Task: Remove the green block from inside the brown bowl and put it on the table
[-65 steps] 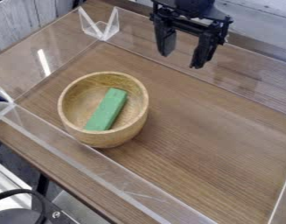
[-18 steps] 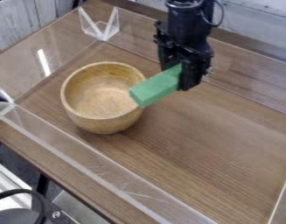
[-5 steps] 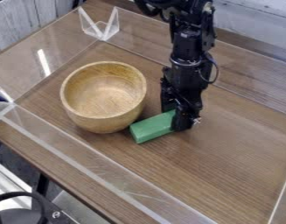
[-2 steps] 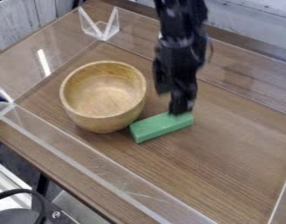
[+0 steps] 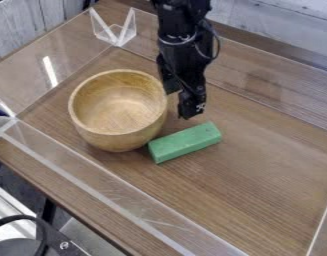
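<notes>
The green block (image 5: 183, 142) lies flat on the table (image 5: 246, 190), just right of the brown bowl (image 5: 119, 111), whose inside is bare. My gripper (image 5: 182, 95) hangs above the bowl's right rim and behind the block, pointing down. Its dark fingers (image 5: 193, 103) stand apart with nothing between them; it is clear of the block.
Clear acrylic walls (image 5: 72, 170) run along the table's edges, with a clear corner bracket (image 5: 115, 28) at the back left. Bare wood stretches to the right and front of the block.
My gripper let go of the green block, which now rests on the table. The gripper has risen and shifted left, toward the bowl's rim.
</notes>
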`<action>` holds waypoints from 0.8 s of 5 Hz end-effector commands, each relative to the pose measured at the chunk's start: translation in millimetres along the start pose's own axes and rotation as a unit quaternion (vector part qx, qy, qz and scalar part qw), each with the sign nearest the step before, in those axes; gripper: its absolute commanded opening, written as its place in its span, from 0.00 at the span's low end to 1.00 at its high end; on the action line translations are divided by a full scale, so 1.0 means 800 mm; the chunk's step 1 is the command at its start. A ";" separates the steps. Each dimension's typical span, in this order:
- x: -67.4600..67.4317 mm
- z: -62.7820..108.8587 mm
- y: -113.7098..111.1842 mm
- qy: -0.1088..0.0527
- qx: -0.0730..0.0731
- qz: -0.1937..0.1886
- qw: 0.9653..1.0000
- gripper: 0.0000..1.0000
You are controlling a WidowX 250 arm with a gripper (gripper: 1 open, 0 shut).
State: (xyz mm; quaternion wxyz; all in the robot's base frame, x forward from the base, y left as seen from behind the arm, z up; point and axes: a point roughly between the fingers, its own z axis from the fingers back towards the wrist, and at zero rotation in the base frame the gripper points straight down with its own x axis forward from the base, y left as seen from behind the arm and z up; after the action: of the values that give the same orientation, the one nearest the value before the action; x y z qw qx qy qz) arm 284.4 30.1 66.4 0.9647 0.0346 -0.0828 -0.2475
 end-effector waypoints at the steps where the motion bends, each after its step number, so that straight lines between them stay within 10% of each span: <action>1: 0.013 0.039 0.012 0.003 0.027 0.008 1.000 1.00; 2: 0.022 0.065 0.012 0.021 0.041 0.009 0.999 1.00; 4: 0.021 0.053 0.000 0.041 0.025 -0.034 0.998 1.00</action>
State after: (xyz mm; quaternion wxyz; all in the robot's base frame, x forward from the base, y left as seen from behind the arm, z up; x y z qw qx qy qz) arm 285.7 21.4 94.1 0.9593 0.0620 -0.0188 -0.2750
